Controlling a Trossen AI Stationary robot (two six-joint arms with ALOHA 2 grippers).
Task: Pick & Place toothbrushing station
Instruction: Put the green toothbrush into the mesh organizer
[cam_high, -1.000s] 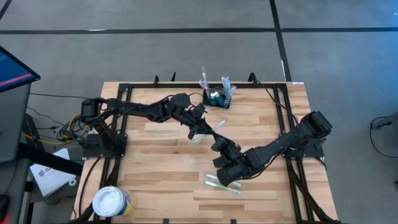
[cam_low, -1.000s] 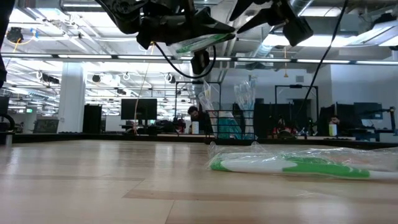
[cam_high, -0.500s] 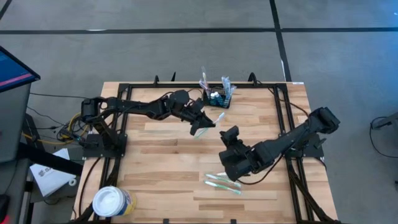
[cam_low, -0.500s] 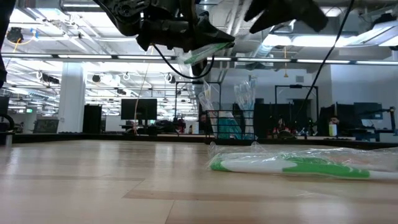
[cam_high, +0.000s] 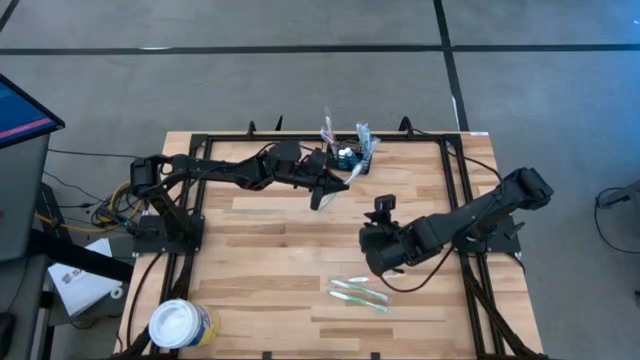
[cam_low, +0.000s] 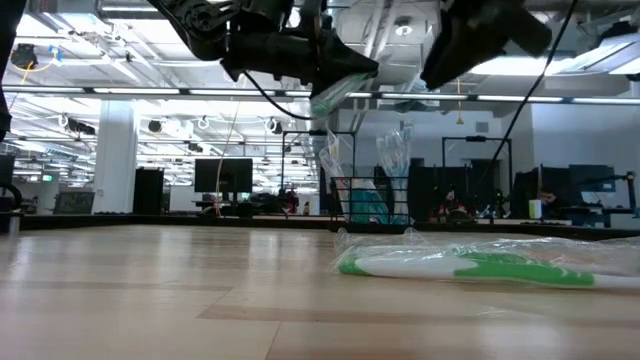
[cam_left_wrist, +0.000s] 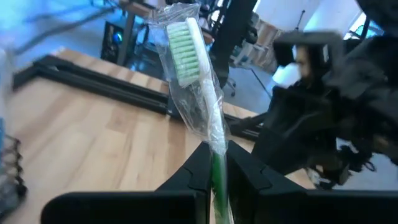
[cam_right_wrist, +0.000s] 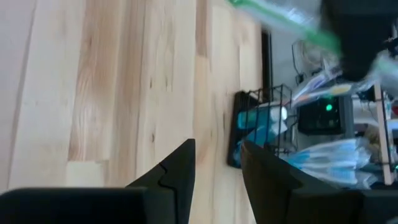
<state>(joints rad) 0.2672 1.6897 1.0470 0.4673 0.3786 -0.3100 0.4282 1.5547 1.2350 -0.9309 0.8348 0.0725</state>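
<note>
The toothbrushing station (cam_high: 352, 158), a small black mesh caddy, stands on its base at the table's far edge, and wrapped brushes stick up out of it. It also shows in the low view (cam_low: 366, 203) and the right wrist view (cam_right_wrist: 260, 132). My left gripper (cam_high: 324, 190) is shut on a green-and-white toothbrush (cam_left_wrist: 199, 81) in a clear wrapper, just left of the caddy, above the table. My right gripper (cam_right_wrist: 217, 171) hangs open over the table's middle (cam_high: 381, 209), with nothing between its fingers. My left gripper pinches the toothbrush's green handle (cam_left_wrist: 216, 169) between its two fingers, through the clear wrapper. The fingers come nearly level from the table's left. The brush juts out beyond the fingertips, its bristle head (cam_high: 356, 168) toward the caddy, lifted clear of the table.
Two more wrapped green toothbrushes (cam_high: 358, 292) lie flat near the front of the table, close in the low view (cam_low: 470, 266). A round white tub (cam_high: 182, 324) stands at the front left corner. A black frame (cam_high: 452, 190) runs around the table's edges.
My left gripper has carried the toothbrush toward the far edge and the caddy, rolling its wrist so the brush head swings nearer the caddy. My right gripper has drawn back from the brush toward the table's right and rolled about its own axis.
</note>
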